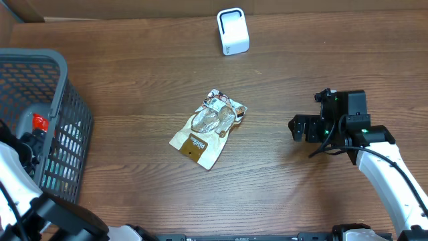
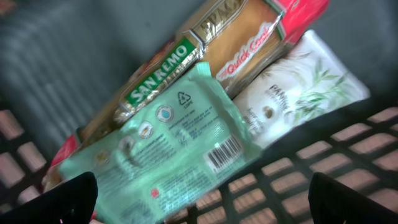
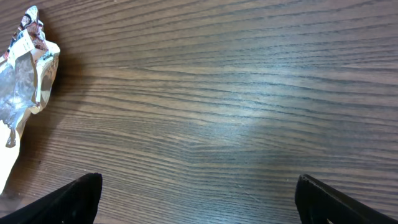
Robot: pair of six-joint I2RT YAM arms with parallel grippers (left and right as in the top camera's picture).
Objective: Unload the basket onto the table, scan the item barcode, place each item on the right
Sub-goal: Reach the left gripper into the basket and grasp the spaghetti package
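1. Where the overhead camera takes in the whole table (image 1: 134, 87), the snack pouch (image 1: 208, 128) lies flat near its middle at a slant, touched by nothing. It is well apart from the white scanner (image 1: 233, 31) standing at the far edge.
2. The same view puts the right gripper (image 1: 299, 128) to the right of the pouch, apart from it, but does not show its jaws plainly.
3. The right wrist camera shows them: the right gripper (image 3: 199, 202) is spread wide, a dark fingertip in each bottom corner with only bare wood between. Only the pouch's crinkled edge (image 3: 22, 81) shows, at the left border.
4. From overhead, the grey basket (image 1: 40, 73) at the left edge shows little more than its mesh wall and something red-capped (image 1: 40, 122) inside.
5. Only the left wrist camera shows what the basket holds. A green pack (image 2: 180, 143) lies barcode up across a San Remo pasta packet (image 2: 205, 56), beside a white pack (image 2: 298, 93) with a leaf print.
6. The left gripper (image 2: 199, 208) hangs wide and empty over them.
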